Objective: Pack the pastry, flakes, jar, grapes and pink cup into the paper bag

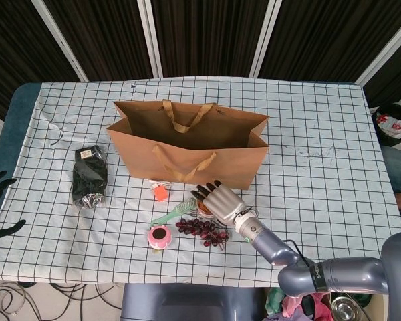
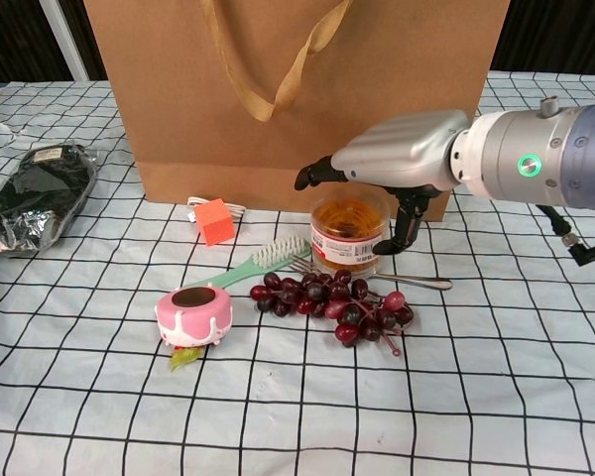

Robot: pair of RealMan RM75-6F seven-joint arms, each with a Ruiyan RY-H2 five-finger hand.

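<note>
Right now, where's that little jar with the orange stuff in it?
In the chest view the jar stands mid-table just before the paper bag, directly under the right hand, with the grapes in front of it.

A brown paper bag (image 1: pixel 187 150), dark red grapes (image 2: pixel 337 299) and pink cup (image 2: pixel 193 315) on a black-gridded white tablecloth (image 1: pixel 321 187).

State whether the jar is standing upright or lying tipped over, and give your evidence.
Upright. The jar stands on its base on the tablecloth, label band level around its side, under the right hand, just behind the grapes.
</note>
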